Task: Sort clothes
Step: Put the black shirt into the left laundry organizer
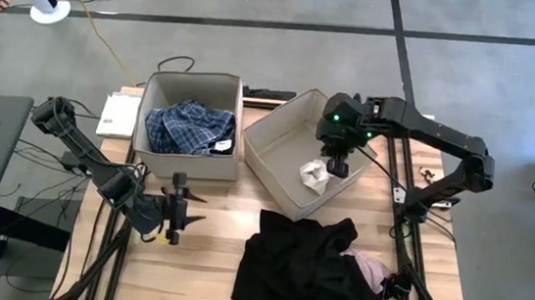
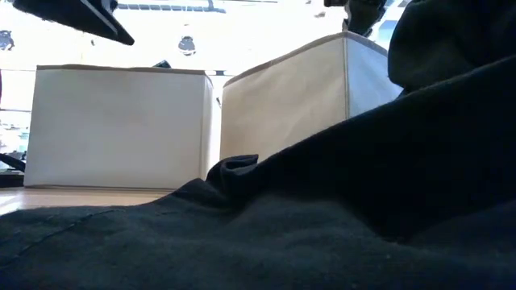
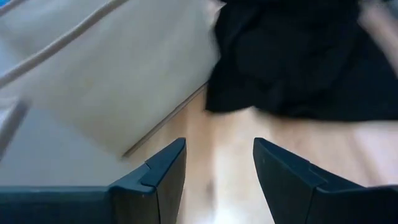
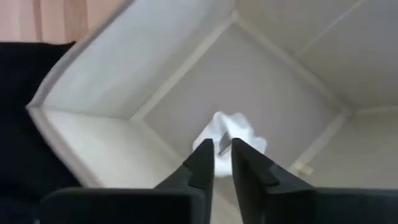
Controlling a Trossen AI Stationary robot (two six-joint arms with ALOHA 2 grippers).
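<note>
Overhead, the right tool (image 1: 333,166) hangs over the right-hand beige box (image 1: 275,170), directly above a small white piece of cloth (image 1: 315,176) lying on the box floor. From the right wrist view its two fingers (image 4: 202,165) stand only a narrow slit apart, with the white cloth (image 4: 239,130) showing just past the tips; the tips do not pinch the cloth.

The left tool (image 1: 178,219) hangs well above the bare wood of the worktop (image 1: 207,262), in front of the left-hand beige box (image 1: 187,167) and apart from every garment. Its fingers (image 3: 163,171) are partly open with nothing between them, and the wrist camera looks past them to the box wall and the edge of the black garment (image 3: 298,56).

The plaid shirt (image 1: 186,127) lies bundled inside the left box. The big black garment (image 1: 301,266) is heaped on the worktop in front of the right box, with a pink piece (image 1: 371,270) poking out from under its right side. At worktop level the black garment (image 2: 322,217) fills most of the foreground, both boxes standing behind it.
</note>
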